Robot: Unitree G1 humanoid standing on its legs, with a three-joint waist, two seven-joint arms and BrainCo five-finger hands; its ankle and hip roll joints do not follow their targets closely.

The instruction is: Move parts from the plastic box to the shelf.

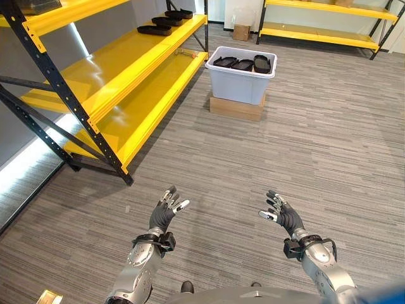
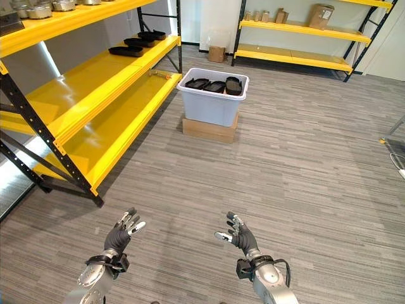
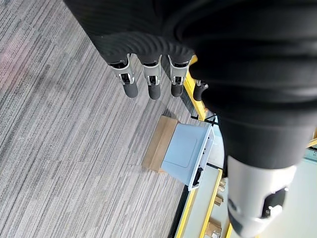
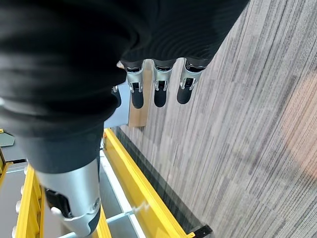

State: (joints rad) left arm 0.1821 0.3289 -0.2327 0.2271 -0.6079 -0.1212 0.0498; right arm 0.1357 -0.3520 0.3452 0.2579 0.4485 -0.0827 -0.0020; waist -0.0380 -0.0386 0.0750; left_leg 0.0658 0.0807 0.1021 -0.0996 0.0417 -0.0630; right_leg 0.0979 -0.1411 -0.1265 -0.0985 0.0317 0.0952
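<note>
A light grey plastic box (image 1: 241, 81) stands on a flat cardboard carton (image 1: 236, 107) ahead, beside the end of the yellow shelf (image 1: 120, 69). Several black parts (image 1: 243, 63) lie in the box. More black parts (image 1: 166, 21) rest on the shelf's middle level at its far end. My left hand (image 1: 166, 211) and my right hand (image 1: 281, 212) hover high above the floor, well short of the box, both open and holding nothing. The left wrist view shows the box (image 3: 187, 154) past my straight fingers (image 3: 153, 84).
The yellow shelf with black posts (image 1: 60, 88) runs along the left. A second yellow shelf (image 2: 297, 38) lines the back wall, with a small carton (image 2: 218, 54) on the floor near it. Grey striped floor (image 1: 253, 164) lies between me and the box.
</note>
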